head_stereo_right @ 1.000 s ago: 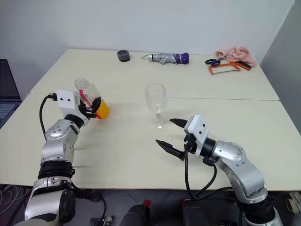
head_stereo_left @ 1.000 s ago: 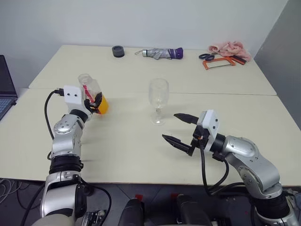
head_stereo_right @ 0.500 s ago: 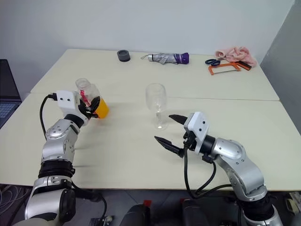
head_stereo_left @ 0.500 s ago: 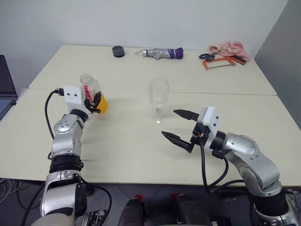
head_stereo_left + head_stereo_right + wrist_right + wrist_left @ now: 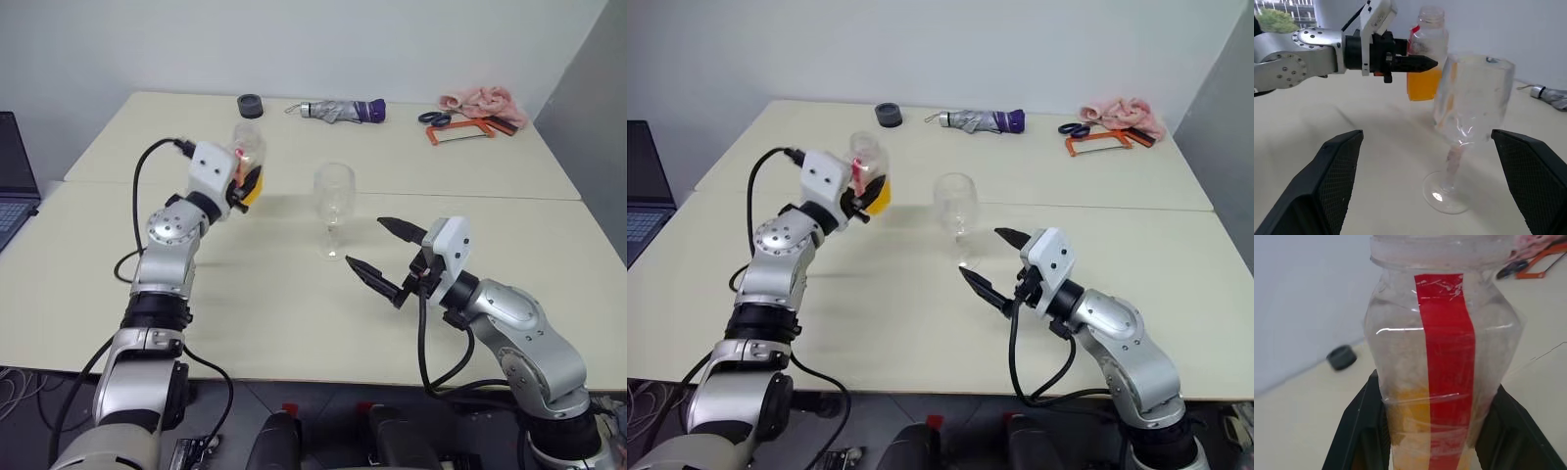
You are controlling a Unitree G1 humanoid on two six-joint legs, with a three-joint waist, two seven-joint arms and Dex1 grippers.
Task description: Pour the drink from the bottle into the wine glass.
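Observation:
My left gripper (image 5: 244, 186) is shut on the clear bottle (image 5: 248, 159) and holds it roughly upright above the table, to the left of the wine glass (image 5: 333, 201). The orange drink (image 5: 254, 187) fills the bottle's lower part. Up close, the bottle (image 5: 1444, 367) shows a red stripe between the two black fingers (image 5: 1359, 431). The empty wine glass (image 5: 1474, 98) stands on the table. My right gripper (image 5: 364, 242) is open just in front and to the right of it, its fingers (image 5: 1332, 181) pointing toward the glass without touching it.
At the far edge of the table lie a black ring (image 5: 250, 106), a folded umbrella (image 5: 343, 110), scissors and an orange frame (image 5: 458, 129), and a pink cloth (image 5: 480, 98). A laptop (image 5: 10, 186) sits at the left edge. A seam (image 5: 490, 196) joins the two tables.
My left arm has lifted the bottle and carried it to the right, close to the wine glass. The right gripper has stayed open and almost in place.

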